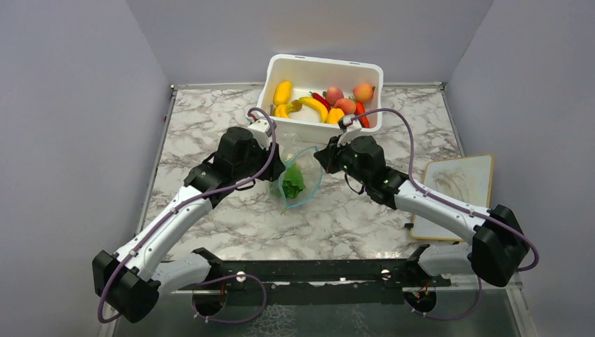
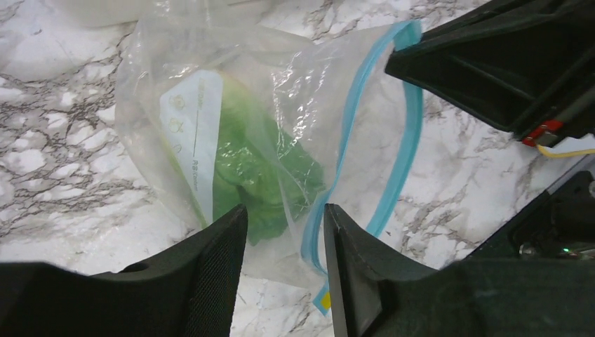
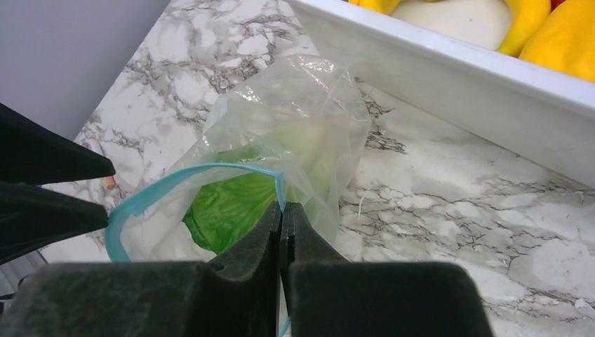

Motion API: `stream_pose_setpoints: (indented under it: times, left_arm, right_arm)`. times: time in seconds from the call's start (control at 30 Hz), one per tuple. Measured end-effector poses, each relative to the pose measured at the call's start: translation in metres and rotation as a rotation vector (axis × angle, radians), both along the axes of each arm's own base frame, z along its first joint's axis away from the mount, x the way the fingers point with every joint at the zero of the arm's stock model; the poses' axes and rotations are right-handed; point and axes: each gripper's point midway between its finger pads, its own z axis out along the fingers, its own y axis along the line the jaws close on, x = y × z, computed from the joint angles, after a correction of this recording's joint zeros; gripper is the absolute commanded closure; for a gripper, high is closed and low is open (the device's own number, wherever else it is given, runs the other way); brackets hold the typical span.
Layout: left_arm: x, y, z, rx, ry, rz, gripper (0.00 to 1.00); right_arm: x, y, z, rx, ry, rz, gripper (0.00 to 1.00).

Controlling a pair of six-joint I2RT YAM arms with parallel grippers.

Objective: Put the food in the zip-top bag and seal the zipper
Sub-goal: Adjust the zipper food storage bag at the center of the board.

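The zip-top bag (image 3: 302,119) is held up by its rim over the marble-patterned table (image 1: 203,119), between the two grippers and just in front of the white tub (image 1: 312,129). Its mouth stands open toward the arms, and a green lettuce (image 3: 224,207) sits inside. The light-blue zipper (image 3: 189,172) curves around the open mouth as a loop, unsealed.

The right gripper (image 3: 282,214) has its fingers pressed together on the zipper at the right side of the mouth, pinching the blue strip. The left gripper (image 2: 285,210) is at the opposite side with its fingers (image 2: 224,260) spread apart. The near end of the blue strip and the bag's edge lie in the gap between them; whether either finger touches the plastic cannot be told.

In the tub lie peaches (image 1: 335,94), a yellow oval fruit (image 1: 282,92), a banana (image 1: 314,107) and red chillies (image 1: 319,97).
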Motion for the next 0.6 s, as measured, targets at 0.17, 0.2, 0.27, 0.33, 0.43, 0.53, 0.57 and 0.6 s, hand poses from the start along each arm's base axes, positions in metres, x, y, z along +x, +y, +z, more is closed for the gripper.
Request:
stream_pose_setpoints:
  times: [0.17, 0.2, 0.27, 0.33, 0.43, 0.53, 0.57, 0.6]
  left_arm:
    - [-0.011, -0.006, 0.016, -0.054, -0.029, -0.062, 0.48]
    - [-0.012, -0.007, 0.018, -0.060, -0.032, -0.070, 0.47]
    - [-0.015, -0.011, 0.017, -0.074, -0.030, -0.094, 0.46]
    - [-0.019, -0.015, 0.011, -0.083, -0.011, -0.122, 0.44]
    - [-0.022, -0.020, 0.003, -0.093, 0.012, -0.146, 0.44]
    - [-0.022, -0.021, -0.005, -0.087, 0.027, -0.150, 0.44]
    - [-0.022, -0.021, -0.008, -0.084, 0.032, -0.150, 0.44]
    - [-0.022, -0.021, -0.010, -0.081, 0.036, -0.149, 0.45]
  right_arm:
    - [-0.002, 0.003, 0.000, 0.027, 0.024, 0.004, 0.99]
    - [-0.002, 0.004, 0.000, 0.032, 0.028, 0.005, 0.99]
    - [-0.003, 0.004, -0.001, 0.041, 0.038, 0.003, 0.99]
    - [-0.003, 0.005, -0.001, 0.048, 0.046, 0.001, 0.99]
    - [-0.004, 0.005, -0.001, 0.059, 0.056, -0.002, 0.99]
    - [-0.004, 0.006, -0.001, 0.066, 0.062, -0.003, 0.99]
    - [-0.004, 0.006, -0.001, 0.067, 0.063, -0.003, 0.99]
    - [-0.004, 0.006, -0.001, 0.068, 0.063, -0.004, 0.99]
